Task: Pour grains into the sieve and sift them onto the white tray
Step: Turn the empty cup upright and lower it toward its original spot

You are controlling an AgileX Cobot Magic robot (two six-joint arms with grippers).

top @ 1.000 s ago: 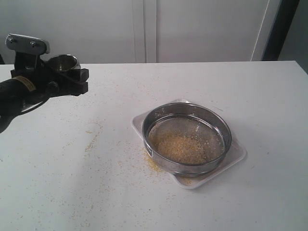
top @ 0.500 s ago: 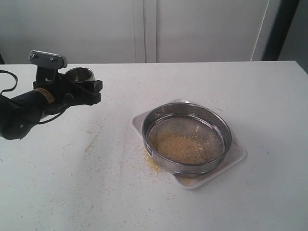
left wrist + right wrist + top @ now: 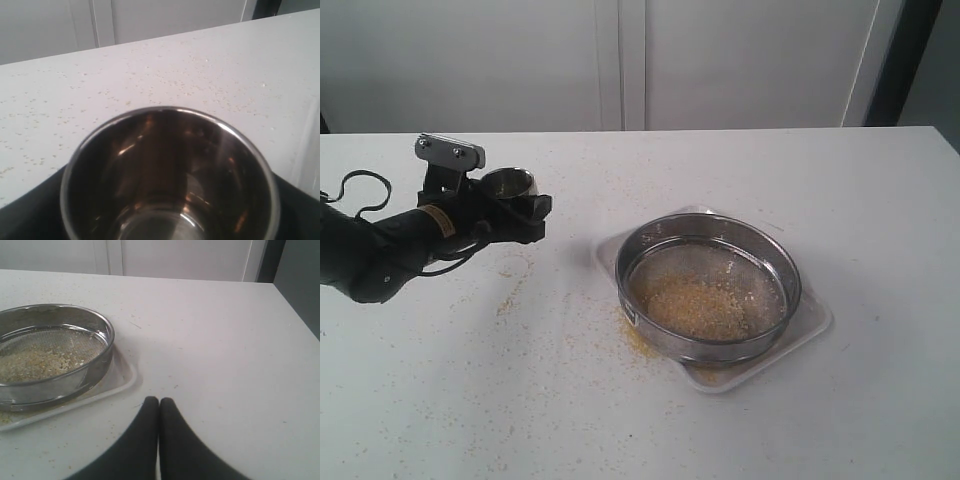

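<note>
The round steel sieve (image 3: 708,252) sits on the white tray (image 3: 813,322), right of the table's middle. A patch of yellow-beige grains (image 3: 703,305) lies on its mesh. At the left, my left gripper (image 3: 516,205) is shut on a small steel cup (image 3: 508,182), held upright just above the table, well apart from the sieve. In the left wrist view the cup (image 3: 170,175) fills the lower middle of the picture and its inside looks empty. My right gripper (image 3: 159,401) is shut on nothing, low over the table beside the tray (image 3: 125,382) and the sieve (image 3: 95,367). It does not show in the exterior view.
Loose grains are scattered over the white table (image 3: 440,400), thickest in a streak (image 3: 510,296) below the cup and a heap (image 3: 636,338) against the tray's front-left edge. A pale wall runs behind the table's far edge.
My left arm has carried the cup to the right and lower, closer to the sieve. The sieve, tray and grains have not moved.
</note>
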